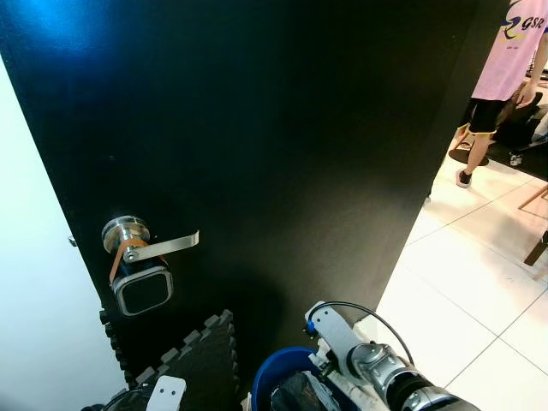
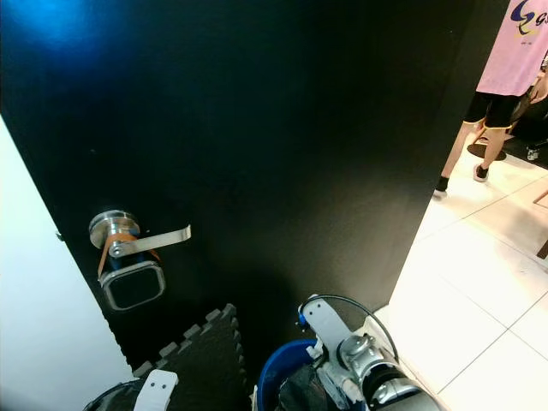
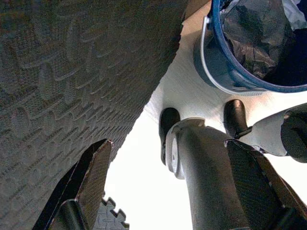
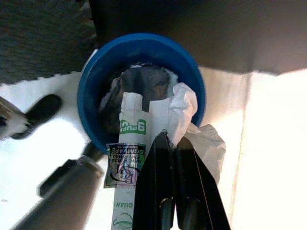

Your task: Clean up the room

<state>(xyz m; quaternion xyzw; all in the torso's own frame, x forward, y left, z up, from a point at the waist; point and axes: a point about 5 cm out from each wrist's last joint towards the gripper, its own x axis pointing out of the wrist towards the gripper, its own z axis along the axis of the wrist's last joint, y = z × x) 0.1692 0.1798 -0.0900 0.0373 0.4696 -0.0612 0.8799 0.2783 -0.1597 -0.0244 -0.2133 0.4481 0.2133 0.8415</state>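
A blue bucket (image 4: 96, 81) stuffed with dark and white rubbish stands on the floor at the foot of a black door; its rim also shows low in the left eye view (image 1: 272, 370). My right gripper (image 4: 165, 140) hangs over its edge, shut on a white plastic bag (image 4: 188, 112), with a long white wrapper with green print (image 4: 125, 160) beside the fingers. My left gripper (image 3: 168, 191) is open with nothing between its fingers, low beside a dark foam puzzle mat (image 3: 72, 76).
The black door (image 1: 282, 145) with a silver lever handle (image 1: 158, 247) stands close ahead, the foam mat (image 1: 201, 360) against it. A white wall (image 1: 34, 300) is at left. White tile floor (image 1: 471, 291) opens to the right, where a person in a pink shirt (image 1: 509, 56) stands.
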